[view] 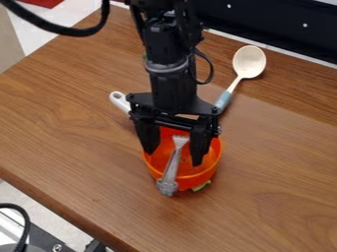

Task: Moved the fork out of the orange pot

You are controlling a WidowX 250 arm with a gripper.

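I take this for a robot lab or a workshop bench. My black arm hangs over a wood-grained tabletop, with a thick black cable looping beside it, and bare metal hardware sits at the lower left corner. The spoon, fork and orange pot are kitchen things, but the black panel behind looks more like equipment than a home's kitchen.

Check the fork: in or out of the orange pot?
Partly in: the fork lies with prongs within the mouth of the orange pot, its handle end over the near rim.
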